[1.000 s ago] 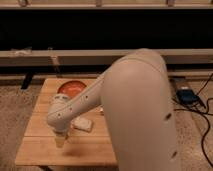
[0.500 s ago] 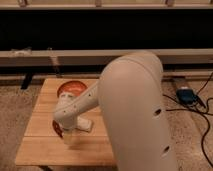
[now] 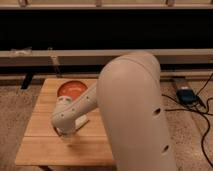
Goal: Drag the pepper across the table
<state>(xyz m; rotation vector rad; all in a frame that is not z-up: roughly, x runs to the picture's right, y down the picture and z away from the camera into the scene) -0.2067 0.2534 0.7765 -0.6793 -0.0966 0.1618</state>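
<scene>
Plainly, a good part of the camera view was taken up by the robot's white arm. Its bulky upper link was raised on the right and its slimmer forearm was sloped down and to the left over the table. This posture was judged to suit the task, since a low wrist allows something small to be pressed or pinched and then pulled along the planks.

The light-wood table was seen from a raised angle, and the front strip of its slatted top was left uncovered. An orange bowl was set toward the far side. Only part of its inside was exposed behind the forearm, and nothing could be made out in that part. A pale rectangular block was half hidden just beside the forearm, nearer the middle of the table.

The gripper was lowered to the tabletop at the arm's left end, in front of the bowl and close to the block. Whether it was open, closed or clamped on anything could not be told.

The pepper was seen only as a dark red sliver at the gripper's tip. It was judged to lie under or within the gripper, with contact likely being made and the drag across the table not yet evident.
</scene>
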